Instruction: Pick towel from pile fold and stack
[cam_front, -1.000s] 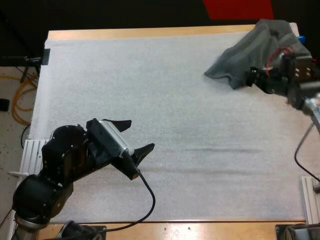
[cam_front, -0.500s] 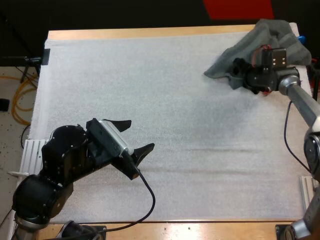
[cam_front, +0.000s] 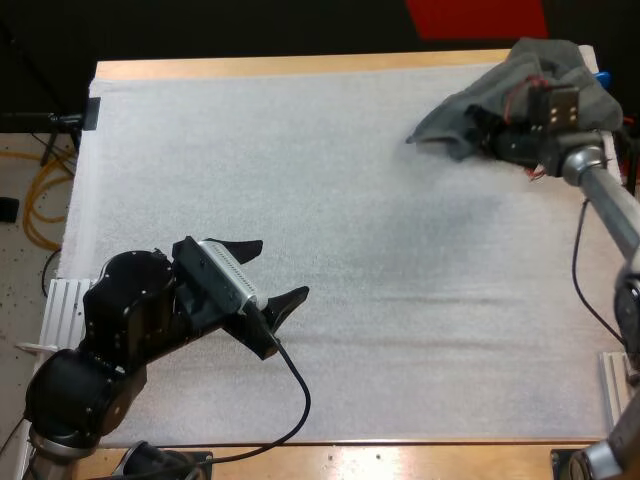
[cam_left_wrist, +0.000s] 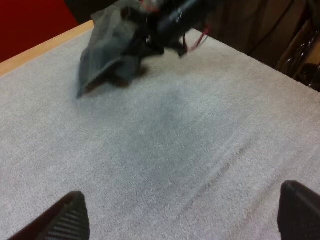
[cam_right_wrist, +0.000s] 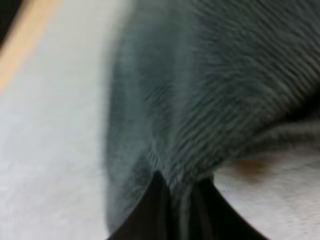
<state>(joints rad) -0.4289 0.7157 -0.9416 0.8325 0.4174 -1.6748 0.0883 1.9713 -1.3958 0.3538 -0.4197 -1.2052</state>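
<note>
Left end effector (cam_front: 278, 269): open; you see it over bare mat (cam_front: 350, 200), near left.
Right end effector (cam_right_wrist: 182, 187): clamped on crumpled towel (cam_front: 545, 60), far right.

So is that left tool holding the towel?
No, the left tool stands open over bare mat, far from the towel.

The crumpled dark grey-green towel (cam_front: 535, 65), two o'clock on the white mat (cam_front: 300, 180), hides the right gripper's (cam_front: 478, 128) fingertips. Its arm (cam_front: 605, 205) is cut off at four o'clock.
</note>
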